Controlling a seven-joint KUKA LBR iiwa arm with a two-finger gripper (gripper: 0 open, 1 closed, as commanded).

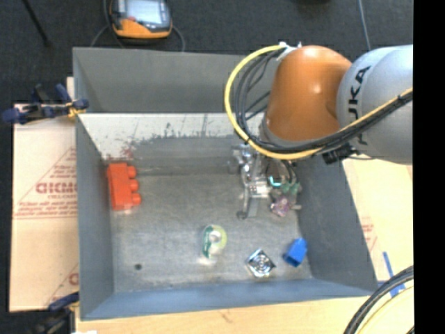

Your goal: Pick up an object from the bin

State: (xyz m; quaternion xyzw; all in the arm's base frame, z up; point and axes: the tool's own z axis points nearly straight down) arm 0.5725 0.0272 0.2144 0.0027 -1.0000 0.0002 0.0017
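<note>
My gripper [268, 204] hangs under the orange wrist cover at the right middle of the bin, low over the floor. Its fingers stand apart: a thin metal one [244, 204] on the left, the other at the right. A small pinkish see-through thing with green bits [281, 204] lies just inside the right finger; whether it touches it I cannot tell. A small blue block [295, 252] lies toward the front right, below the gripper. A shiny silver crumpled piece [260, 263] lies beside it at the front wall.
A green and white roundish thing [213, 241] lies at the front middle. An orange toy brick [123, 185] rests against the left wall. The arm and its looped cables cover the bin's back right part.
</note>
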